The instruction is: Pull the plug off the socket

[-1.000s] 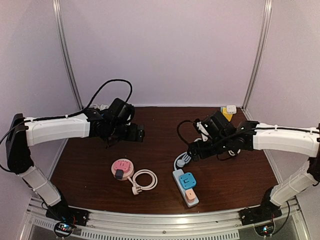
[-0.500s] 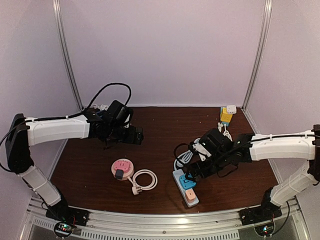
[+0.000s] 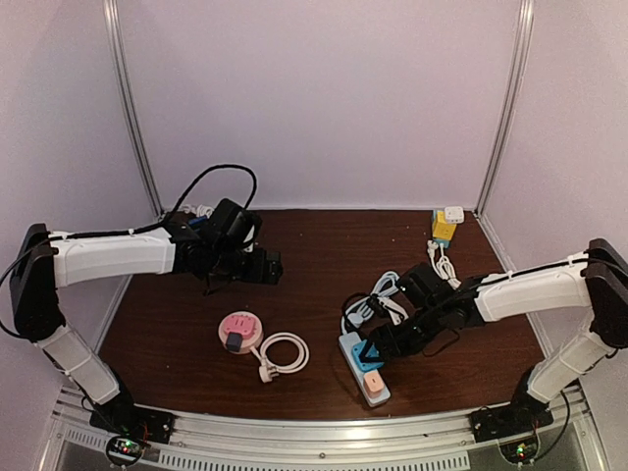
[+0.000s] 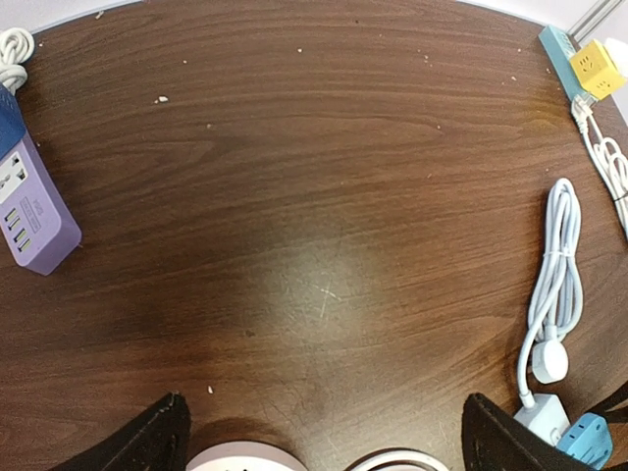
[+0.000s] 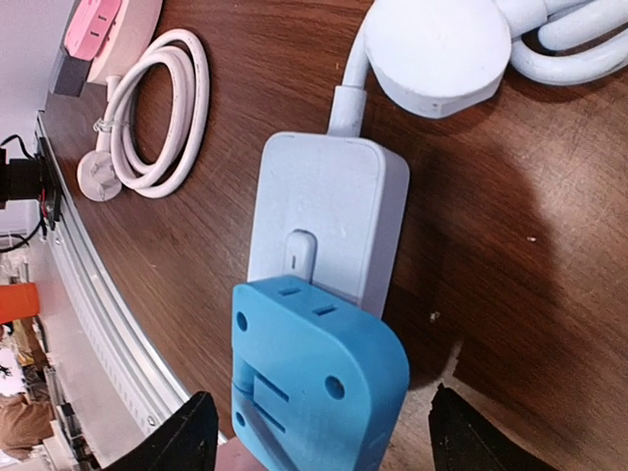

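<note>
a: right gripper (image 3: 381, 341) low over the white power strip (image 5: 329, 216), near-right of the table (image 4: 294, 196). we see its jaws wide, one on each side of the blue plug (image 5: 314, 378), not touching it. plug's seated in the strip.
b: why straddle it?
a: we reckon so they close on its flat sides & pull straight up w/o tipping the strip.
b: left gripper (image 4: 324, 437)?
a: wide too, empty, hovering back-left. out of the way, we think.
</note>
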### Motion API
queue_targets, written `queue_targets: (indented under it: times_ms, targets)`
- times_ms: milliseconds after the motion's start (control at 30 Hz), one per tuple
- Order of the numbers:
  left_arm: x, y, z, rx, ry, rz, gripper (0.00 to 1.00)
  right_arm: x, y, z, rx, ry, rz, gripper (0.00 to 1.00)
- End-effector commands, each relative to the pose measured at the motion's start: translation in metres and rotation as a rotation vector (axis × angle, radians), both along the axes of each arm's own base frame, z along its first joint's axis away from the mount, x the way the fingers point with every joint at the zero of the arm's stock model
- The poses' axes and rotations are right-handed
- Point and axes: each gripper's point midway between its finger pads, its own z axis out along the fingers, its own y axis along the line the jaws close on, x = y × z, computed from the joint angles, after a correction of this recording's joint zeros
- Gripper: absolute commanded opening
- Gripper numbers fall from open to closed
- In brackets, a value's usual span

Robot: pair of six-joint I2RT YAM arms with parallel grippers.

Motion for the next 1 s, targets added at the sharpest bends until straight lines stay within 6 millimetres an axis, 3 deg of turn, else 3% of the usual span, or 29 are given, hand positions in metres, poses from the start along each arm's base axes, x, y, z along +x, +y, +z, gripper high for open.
queue_targets:
  times_ms: [0,233,567,700,967]
  targets:
    - [0.001,-0.001,0.013,-0.059,-0.029,0.012,0.98,0.005,0.02,0.013,0.136,0.035,0.015,0.71]
    - [-0.004,0.004,0.012,-0.063,-0.032,0.015,0.98,0.005,0.016,0.015,0.128,0.064,0.027,0.37]
    - [-0.013,-0.008,0.009,-0.118,-0.013,-0.054,0.98,0.008,0.024,0.03,0.192,0.12,-0.007,0.09]
    - [-0.015,-0.014,0.011,-0.145,-0.005,-0.078,0.98,0.027,0.031,0.04,0.238,0.118,-0.048,0.0]
    - [-0.014,-0.042,0.013,-0.234,0.015,-0.163,0.96,0.078,0.056,0.062,0.359,0.071,-0.109,0.0]
